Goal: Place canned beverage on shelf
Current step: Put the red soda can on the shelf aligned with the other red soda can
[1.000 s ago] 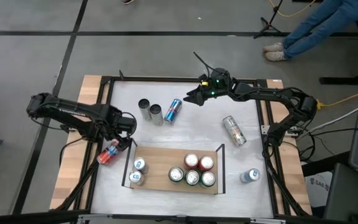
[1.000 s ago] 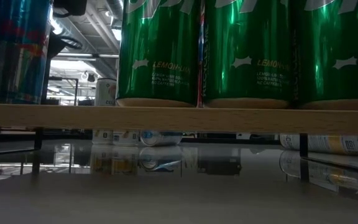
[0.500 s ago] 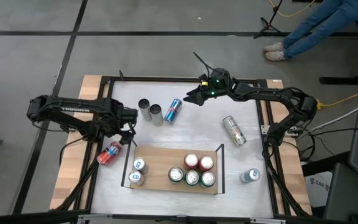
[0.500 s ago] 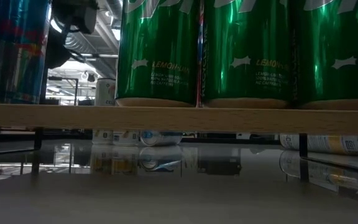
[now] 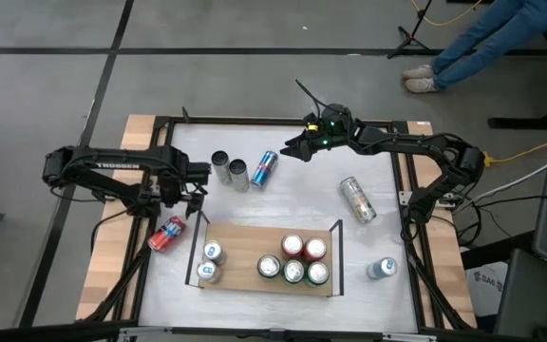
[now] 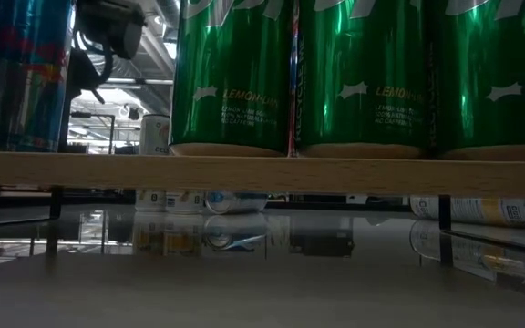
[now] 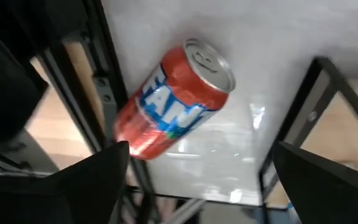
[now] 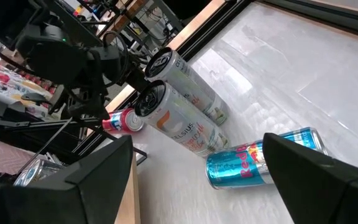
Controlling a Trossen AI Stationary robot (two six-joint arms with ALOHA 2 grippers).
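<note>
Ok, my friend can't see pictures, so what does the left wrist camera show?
A red, white and blue can lies on its side on the white tabletop, its silver top facing toward the camera. The left pincer hangs open above it, one dark finger showing at each side. A thin black rail of the shelf stands beside the can.

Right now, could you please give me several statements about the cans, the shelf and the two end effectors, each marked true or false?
1. The red can lies on its side, off the shelf. True.
2. The left end effector is shut on the red can. False: it is open, above the can, holding nothing.
3. Seven cans stand on the shelf. True: two at one end, five clustered toward the other.
4. The blue can stands upright. False: it lies on its side beside two upright silver cans.
5. The right end effector holds a silver can. False: it is open and empty, near the blue can.
</note>
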